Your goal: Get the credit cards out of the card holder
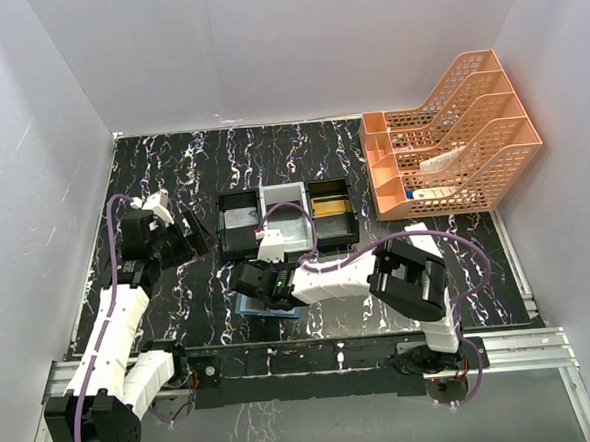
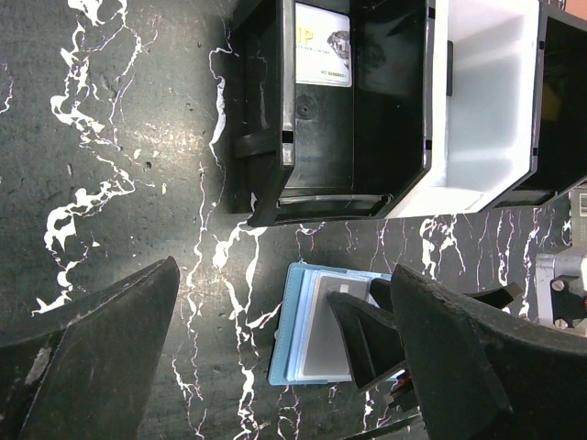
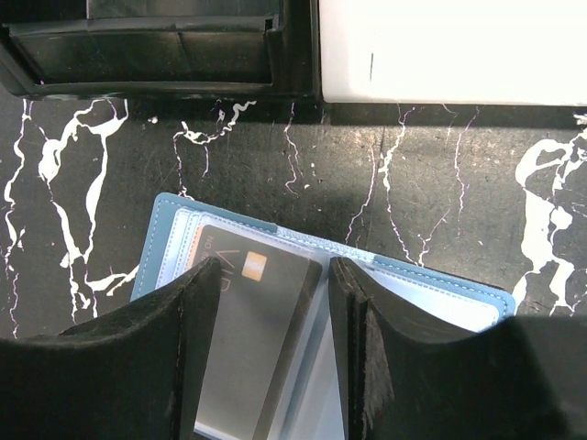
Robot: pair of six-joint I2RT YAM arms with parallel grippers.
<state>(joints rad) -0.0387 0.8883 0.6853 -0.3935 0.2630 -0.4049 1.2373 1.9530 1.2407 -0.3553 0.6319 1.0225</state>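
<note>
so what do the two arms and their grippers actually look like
The left arm and right arm match: white boxy link shells with black joint housings. A thin purple cable runs along each. The left gripper and right gripper each end in two matte black, wedge-shaped fingers; the left ones are scuffed pale at the edges. No markings are legible.

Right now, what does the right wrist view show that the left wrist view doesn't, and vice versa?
Right wrist only: the lettering beside the chip on the grey credit card, between the right tool's parted fingers. Left wrist only: a pale printed card in the tray's black compartment, and the open left tool. Both: the open blue card holder, that grey card, the tray's white compartment, the marbled table.
</note>
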